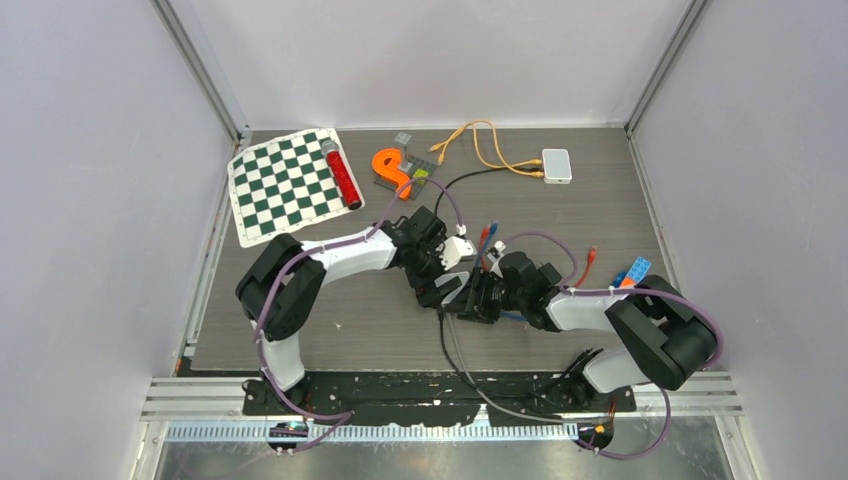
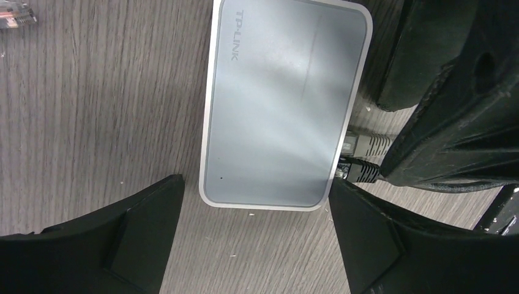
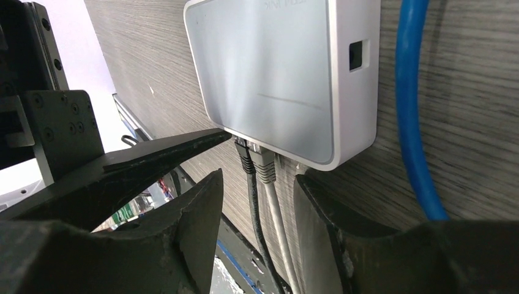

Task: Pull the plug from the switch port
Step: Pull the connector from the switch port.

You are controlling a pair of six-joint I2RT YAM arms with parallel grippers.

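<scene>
My right fingers stand open astride the plugs for the pull, while my left fingers, also open, flank the switch, evidently to brace it.

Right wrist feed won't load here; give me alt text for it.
A black plug and a grey plug sit side by side in the near edge of a white switch, just ahead of the right gripper's open fingers. A blue cable lies on the table beside the switch.
</scene>
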